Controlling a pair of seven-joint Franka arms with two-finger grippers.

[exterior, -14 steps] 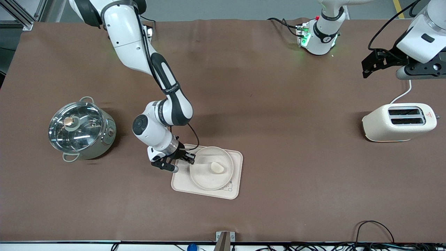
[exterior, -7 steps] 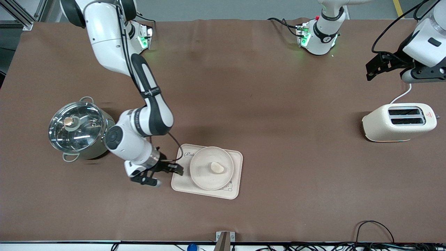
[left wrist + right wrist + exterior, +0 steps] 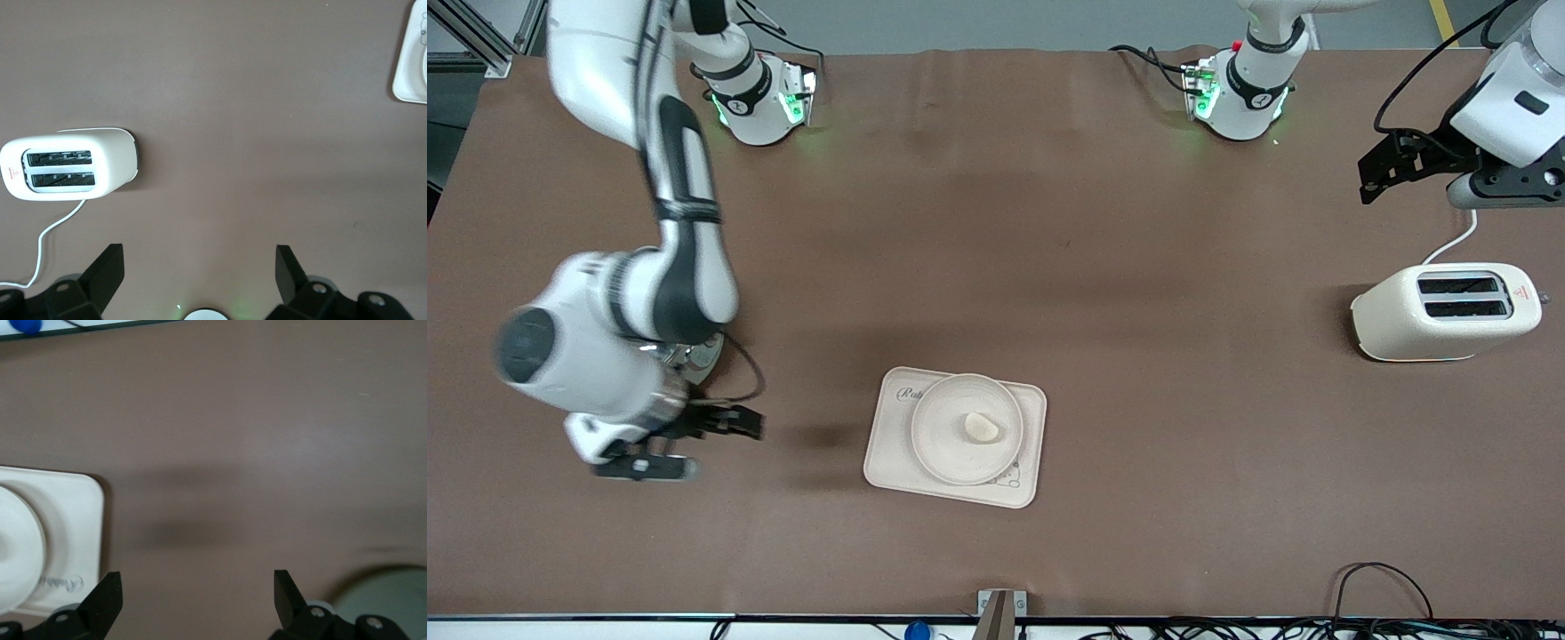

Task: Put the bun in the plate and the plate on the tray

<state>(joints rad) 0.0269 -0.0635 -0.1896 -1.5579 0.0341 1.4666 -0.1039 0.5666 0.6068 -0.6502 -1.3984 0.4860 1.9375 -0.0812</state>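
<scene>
The bun (image 3: 982,428) lies in the round cream plate (image 3: 941,446). The plate sits on the cream "Rabbit" tray (image 3: 887,464) near the table's middle. My right gripper (image 3: 725,447) is open and empty, apart from the tray, over bare table toward the right arm's end. Its wrist view shows the tray's corner (image 3: 73,513) and the plate's rim (image 3: 13,550) past the spread right gripper (image 3: 198,593). My left gripper (image 3: 1374,173) waits open and empty over the table at the left arm's end. In its wrist view the left gripper (image 3: 200,267) is over bare table, with a tray corner (image 3: 410,73) at the edge.
A cream toaster (image 3: 1445,311) with a white cord stands at the left arm's end; it also shows in the left wrist view (image 3: 67,165). A steel pot (image 3: 704,352) at the right arm's end is mostly hidden by the right arm; its edge shows in the right wrist view (image 3: 387,600).
My right gripper has drawn back from the plate's rim and swung away toward the right arm's end of the table. The plate with the bun stays on the tray. The left arm barely moved.
</scene>
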